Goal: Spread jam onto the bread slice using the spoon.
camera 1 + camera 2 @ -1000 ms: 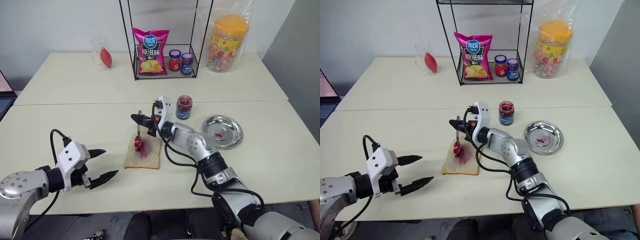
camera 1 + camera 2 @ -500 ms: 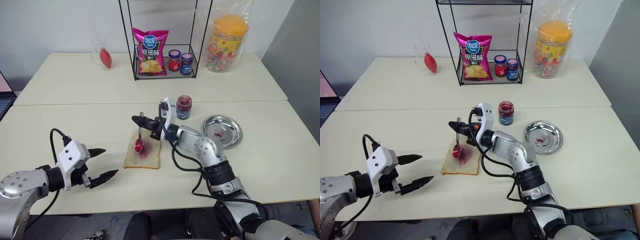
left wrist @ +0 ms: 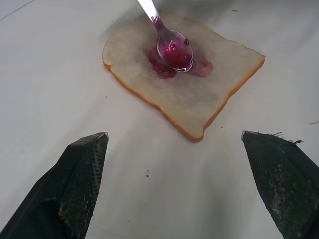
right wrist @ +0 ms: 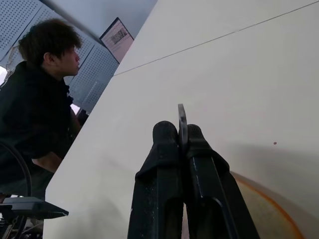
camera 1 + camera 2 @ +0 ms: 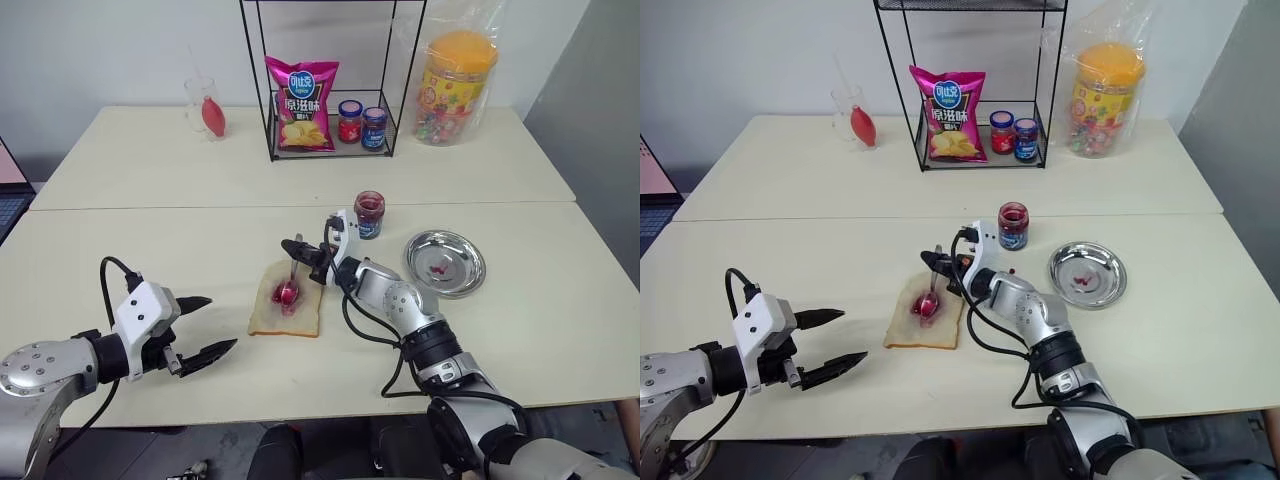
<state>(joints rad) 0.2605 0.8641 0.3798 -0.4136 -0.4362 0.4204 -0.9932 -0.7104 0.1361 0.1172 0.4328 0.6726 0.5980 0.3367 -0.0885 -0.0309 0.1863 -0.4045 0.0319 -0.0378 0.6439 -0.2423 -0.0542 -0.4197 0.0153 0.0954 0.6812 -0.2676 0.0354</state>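
At the left side of the near table (image 5: 120, 250), the left gripper (image 5: 203, 326) is held above the tabletop with its two black fingers spread wide apart, and nothing is gripped between them. It is pointed toward the bread slice (image 5: 286, 306), but it is kept well apart from it.

The bread slice is laid flat on the table near the middle, with its tan crust all around and a purple-red smear of the jam (image 3: 167, 63) at its centre. In the left wrist view the bowl of the spoon (image 3: 172, 46) is seen resting on this smear, coated with glossy red jam, while the handle is raised away from the bread at a slant.

The handle of the spoon is pinched by the right gripper (image 5: 298, 250), whose fingers are pressed tightly together on it; in the right wrist view the thin metal tip is seen standing out between the two fingertips (image 4: 165, 134). This gripper is placed just over the far edge of the bread.

Just beside the right wrist, farther back, a small open jam jar (image 5: 368, 214) with a blue label is standing upright. To the right of it, a round metal plate (image 5: 465, 272) with small red marks is lying on the table.

At the edge of the right wrist view, a person (image 4: 37, 104) in dark clothes is seen beside the table.
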